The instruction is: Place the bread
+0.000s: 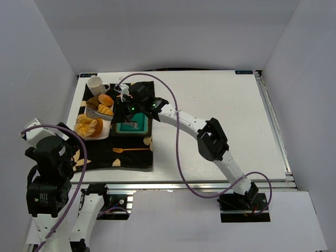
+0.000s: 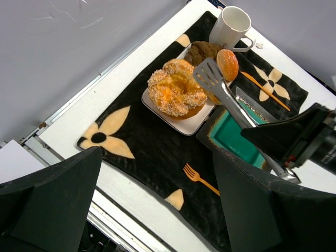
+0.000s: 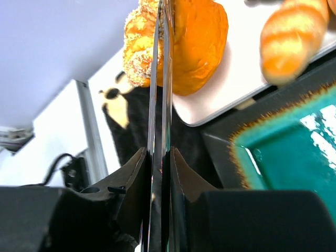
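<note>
The bread, a big round orange-tan bun with a pale crumbly swirl top, lies on a white plate at the left of the black mat; the top view shows the bread there too. My right gripper is shut on metal tongs, whose two blades are pressed almost together. The flat tong head hovers at the bread's right edge, beside a small golden roll; nothing shows between the blades. I cannot tell whether they touch the bread. My left gripper hangs open and empty over the table's near-left edge.
A teal square dish with a dark rim sits on the mat right of the plate, under my right gripper. A dark-brown roll and a white cup stand at the far end.
</note>
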